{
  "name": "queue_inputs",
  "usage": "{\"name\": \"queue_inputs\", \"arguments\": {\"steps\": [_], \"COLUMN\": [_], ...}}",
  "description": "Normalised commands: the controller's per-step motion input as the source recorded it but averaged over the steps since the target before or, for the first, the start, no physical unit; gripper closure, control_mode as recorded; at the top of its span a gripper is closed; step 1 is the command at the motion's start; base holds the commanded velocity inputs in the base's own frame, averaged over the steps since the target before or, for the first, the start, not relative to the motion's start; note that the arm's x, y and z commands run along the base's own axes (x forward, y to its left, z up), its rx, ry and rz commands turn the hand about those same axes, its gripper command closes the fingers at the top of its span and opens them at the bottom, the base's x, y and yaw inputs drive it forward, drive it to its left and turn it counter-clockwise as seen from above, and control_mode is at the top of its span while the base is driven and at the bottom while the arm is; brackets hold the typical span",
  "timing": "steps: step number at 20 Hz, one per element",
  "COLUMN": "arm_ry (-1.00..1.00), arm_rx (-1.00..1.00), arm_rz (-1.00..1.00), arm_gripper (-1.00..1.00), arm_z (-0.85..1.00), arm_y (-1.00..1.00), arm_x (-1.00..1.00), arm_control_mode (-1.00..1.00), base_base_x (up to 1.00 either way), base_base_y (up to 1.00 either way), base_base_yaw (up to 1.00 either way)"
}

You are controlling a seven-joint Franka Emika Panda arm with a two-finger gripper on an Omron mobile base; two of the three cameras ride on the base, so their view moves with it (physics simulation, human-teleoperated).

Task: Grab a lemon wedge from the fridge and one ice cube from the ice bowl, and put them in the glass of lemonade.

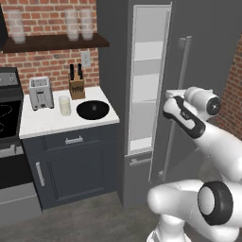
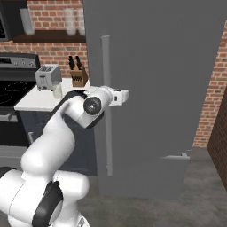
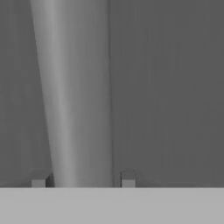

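This is a home kitchen, rendered rather than photographed. The tall dark grey fridge [image 1: 198, 71] is the landmark: its door stands slightly ajar, showing white shelves inside, and a long light grey bar handle [image 2: 105, 102] runs down the door. Just left of the fridge is a white countertop [image 1: 52, 124] over dark blue-grey cabinets [image 1: 71, 170] with pale handles. On that counter stand a toaster [image 1: 41, 92], a knife block [image 1: 76, 85], a tumbler of pale liquid [image 1: 64, 105] and a round black bowl [image 1: 92, 109]. Farther left of the fridge sits a black stove [image 1: 8, 118]. Behind the counter is a red brick wall [image 1: 47, 16] with a dark shelf [image 1: 54, 42] carrying frosted glasses [image 1: 79, 23].
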Motion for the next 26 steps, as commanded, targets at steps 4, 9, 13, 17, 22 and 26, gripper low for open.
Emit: {"name": "queue_inputs", "arguments": {"steps": [4,9,13,17,22,26], "arm_ry": [0.04,0.06,0.07,0.02,-0.01,-0.12], "arm_rx": [0.07,0.08,0.09,0.06,0.01,-0.02], "arm_rz": [-0.09,-0.10,-0.09,-0.04,0.00,0.04], "arm_gripper": [1.00,1.00,1.00,1.00,-1.00,-1.00], "arm_z": [0.03,0.07,0.15,0.13,0.15,0.17], "arm_y": [-0.86,-0.83,-0.80,-0.61,-0.08,0.01], "arm_x": [-0.86,-0.80,-0.72,-0.55,-0.38,-0.58], "arm_control_mode": [-1.00,-1.00,-1.00,-1.00,-1.00,-1.00], "base_base_x": [0.00,0.00,0.00,0.00,0.00,0.00], "base_base_y": [0.00,0.00,0.00,0.00,0.00,0.00], "base_base_yaw": [0.00,0.00,0.00,0.00,0.00,0.00]}}
